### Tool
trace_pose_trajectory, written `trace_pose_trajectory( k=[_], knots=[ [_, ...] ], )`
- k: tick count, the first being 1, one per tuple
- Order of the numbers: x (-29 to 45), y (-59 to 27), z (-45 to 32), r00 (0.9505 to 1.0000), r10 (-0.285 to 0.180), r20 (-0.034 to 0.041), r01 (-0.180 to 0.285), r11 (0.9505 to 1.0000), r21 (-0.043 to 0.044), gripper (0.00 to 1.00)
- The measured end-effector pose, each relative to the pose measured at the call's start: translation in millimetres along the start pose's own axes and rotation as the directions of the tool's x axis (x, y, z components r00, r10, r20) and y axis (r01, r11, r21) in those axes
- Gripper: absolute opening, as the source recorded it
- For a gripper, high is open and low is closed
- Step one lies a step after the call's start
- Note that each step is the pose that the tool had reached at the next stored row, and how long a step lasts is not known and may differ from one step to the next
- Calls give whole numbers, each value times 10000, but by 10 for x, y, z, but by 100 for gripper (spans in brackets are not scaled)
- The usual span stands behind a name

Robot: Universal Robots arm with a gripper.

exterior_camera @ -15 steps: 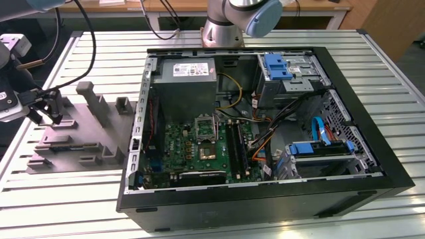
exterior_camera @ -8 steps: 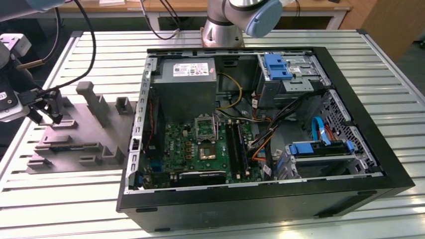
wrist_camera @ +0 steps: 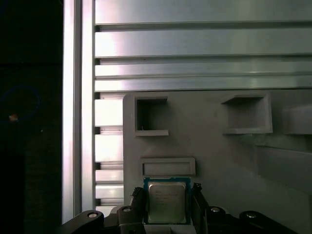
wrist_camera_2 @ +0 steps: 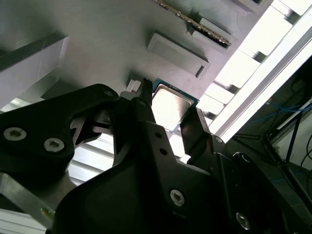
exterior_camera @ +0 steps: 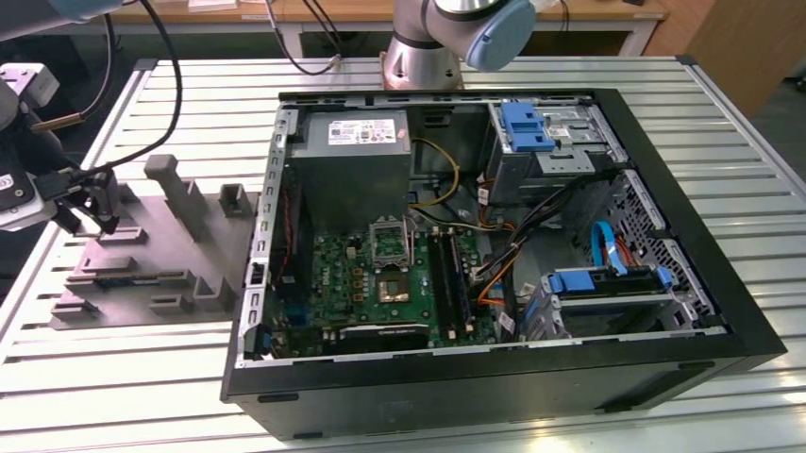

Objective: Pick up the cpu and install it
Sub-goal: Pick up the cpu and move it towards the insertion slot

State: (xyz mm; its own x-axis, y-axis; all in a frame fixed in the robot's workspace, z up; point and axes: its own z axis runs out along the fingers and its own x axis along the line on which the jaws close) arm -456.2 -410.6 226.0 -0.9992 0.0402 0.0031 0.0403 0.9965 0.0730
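A slatted aluminium worktop (exterior_camera: 151,396) is filling the exterior view, its rails running from side to side. A black computer case (exterior_camera: 504,377) is lying open on it, taking up the centre and the exterior view's right. A grey box-shaped power supply (exterior_camera: 357,151) is sitting in the case's upper left corner, and blue-topped drive brackets are showing along its right side. The grey and blue base of the robot arm (exterior_camera: 466,28) is standing at the top centre of the frame, just behind the case.

A grey moulded tray (exterior_camera: 164,255) with raised blocks is resting on the worktop on the exterior view's left, just beside the case. Inside the case, a green motherboard (exterior_camera: 340,274) is lying flat in the lower left part. A metal-framed square socket (exterior_camera: 393,288) with a dark centre is sitting on the board, with nothing in it.

The pincer (exterior_camera: 91,219) is hanging over the tray's outer end, at the far left of the exterior view at mid-height, well apart from the socket.

In both wrist views the pincer (wrist_camera: 167,197) (wrist_camera_2: 168,109) is pinching the cpu (wrist_camera: 166,202) (wrist_camera_2: 168,108). Its dark fingers (wrist_camera: 197,204) are pressing on two opposite edges of the chip. The cpu is small, flat and square, and its pale metal top is facing the cameras. The grey tray (wrist_camera: 219,161) (wrist_camera_2: 97,39) is lying right behind it. Whether the chip is touching the tray cannot be told.
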Motion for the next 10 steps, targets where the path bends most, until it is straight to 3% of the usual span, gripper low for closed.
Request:
trace_pose_trajectory(
  k=[10],
  knots=[
    [0, 0, -1, 10000, 0, -4, 0, 10000, -96, 48]
  ],
)
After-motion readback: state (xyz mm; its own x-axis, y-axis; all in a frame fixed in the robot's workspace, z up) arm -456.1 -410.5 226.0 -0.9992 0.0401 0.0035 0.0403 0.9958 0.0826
